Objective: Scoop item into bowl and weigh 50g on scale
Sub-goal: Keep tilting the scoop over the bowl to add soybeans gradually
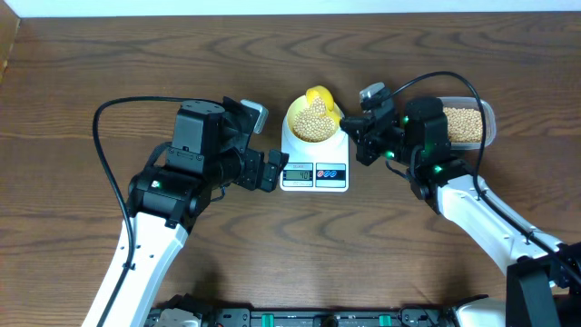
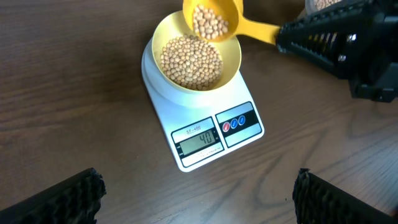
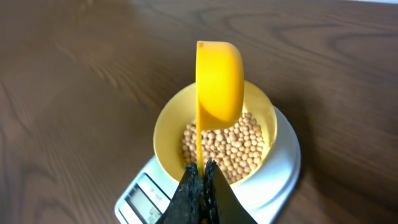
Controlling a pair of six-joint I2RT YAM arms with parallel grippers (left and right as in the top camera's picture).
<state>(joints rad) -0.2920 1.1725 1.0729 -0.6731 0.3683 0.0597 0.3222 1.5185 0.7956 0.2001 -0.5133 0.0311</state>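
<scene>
Nearest the robot, the left gripper sits high just beside the scale's left front corner. Its fingers are spread wide with nothing between them. By my reading it is parked there so its wrist camera can face the display, not to touch anything. The scale lies on the wooden counter with its LCD on the near edge. The digits appear to read 40, so the weighing looks short of target. Centred on its platform stands the bowl, upright and about half full of the beans. Above the bowl's far rim hangs the scoop, its cup holding a small load of beans. The right gripper has its fingers pressed together on the end of the scoop's thin handle, pinching it edge-on. The scoop's long axis runs from those fingers leftward and a little away from the robot, with the cup end over the bowl. The cup is rolled so its mouth faces partly sideways toward the left arm, which I take as a slow tip meant to let beans trickle out a few at a time. Farthest right, behind the right wrist, is the clear tub with more beans, close enough for refills.
</scene>
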